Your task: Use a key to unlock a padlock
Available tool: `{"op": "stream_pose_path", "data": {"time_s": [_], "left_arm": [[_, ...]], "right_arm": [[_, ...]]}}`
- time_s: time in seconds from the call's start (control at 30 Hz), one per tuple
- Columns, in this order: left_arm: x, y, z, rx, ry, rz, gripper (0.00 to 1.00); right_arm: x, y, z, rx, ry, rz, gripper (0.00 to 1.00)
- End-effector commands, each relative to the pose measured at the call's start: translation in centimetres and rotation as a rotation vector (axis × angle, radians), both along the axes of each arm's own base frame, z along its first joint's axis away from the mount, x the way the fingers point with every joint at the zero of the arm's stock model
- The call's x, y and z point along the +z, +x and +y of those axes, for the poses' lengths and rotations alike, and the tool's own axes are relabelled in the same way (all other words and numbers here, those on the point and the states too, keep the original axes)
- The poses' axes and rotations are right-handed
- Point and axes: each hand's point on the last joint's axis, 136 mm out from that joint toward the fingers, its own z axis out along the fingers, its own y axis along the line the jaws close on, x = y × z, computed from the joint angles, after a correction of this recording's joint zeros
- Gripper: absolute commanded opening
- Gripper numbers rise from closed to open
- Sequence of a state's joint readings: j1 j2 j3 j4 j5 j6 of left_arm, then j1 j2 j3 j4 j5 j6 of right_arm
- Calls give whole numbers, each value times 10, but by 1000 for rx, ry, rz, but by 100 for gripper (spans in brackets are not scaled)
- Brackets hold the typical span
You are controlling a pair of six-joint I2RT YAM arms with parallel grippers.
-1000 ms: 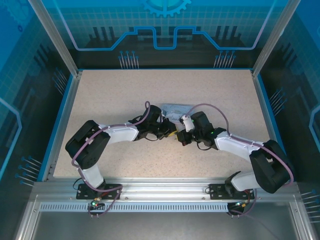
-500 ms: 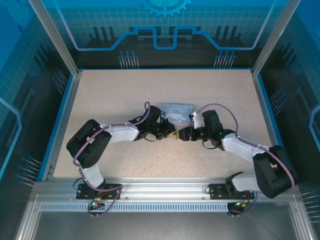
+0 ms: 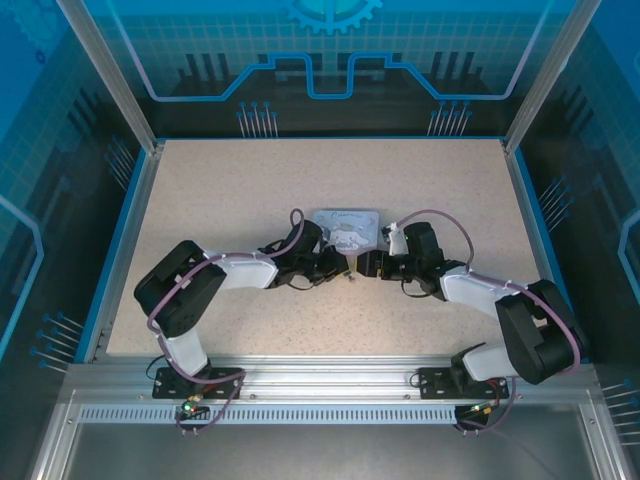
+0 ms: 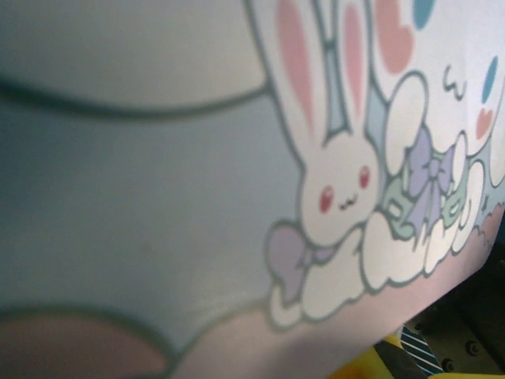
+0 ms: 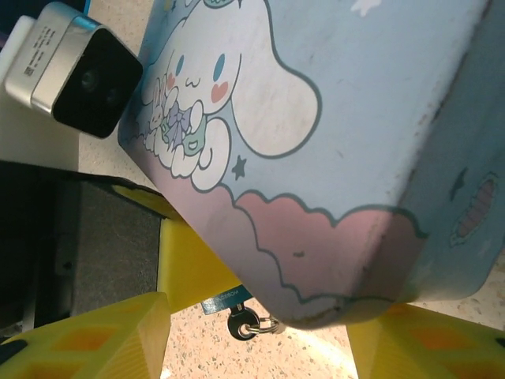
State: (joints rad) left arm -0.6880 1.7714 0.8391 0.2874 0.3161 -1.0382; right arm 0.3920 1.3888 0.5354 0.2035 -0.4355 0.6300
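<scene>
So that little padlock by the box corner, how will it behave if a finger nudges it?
The padlock looks tiny beside the box, so it would probably skid across the table rather than resist. Its smooth metal looks slippery to pinch, and its thin shackle may swing.

The box (image 5: 339, 118) is showing smooth, scuffed print. The padlock (image 5: 239, 320) is glinting metallic; the counter (image 3: 220, 190) is looking matt

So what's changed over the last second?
The right hand turned a little, still pointing left, toward the left hand. The pale blue box shifted slightly left. The left arm held roughly in place.
</scene>
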Motion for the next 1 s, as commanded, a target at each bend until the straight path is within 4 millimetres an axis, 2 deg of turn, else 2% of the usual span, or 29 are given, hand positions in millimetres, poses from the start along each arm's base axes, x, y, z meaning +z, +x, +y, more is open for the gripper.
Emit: {"op": "stream_pose_path", "data": {"time_s": [0.0,0.17,0.37,0.67,0.97], "left_arm": [[-35,-44,-3,-105,36,134,2],[-43,-44,1,-109,66,124,24],[-36,-42,2,-116,77,99,46],[-8,-44,8,-135,91,38,57],[17,-43,31,-91,101,-26,64]], "right_arm": [[3,12,-3,-52,1,-37,61],[4,10,-4,-60,-1,-43,62],[6,11,-5,-66,-1,-47,62],[2,20,-3,-76,-12,-38,62],[6,41,3,-89,-12,-39,62]]}}
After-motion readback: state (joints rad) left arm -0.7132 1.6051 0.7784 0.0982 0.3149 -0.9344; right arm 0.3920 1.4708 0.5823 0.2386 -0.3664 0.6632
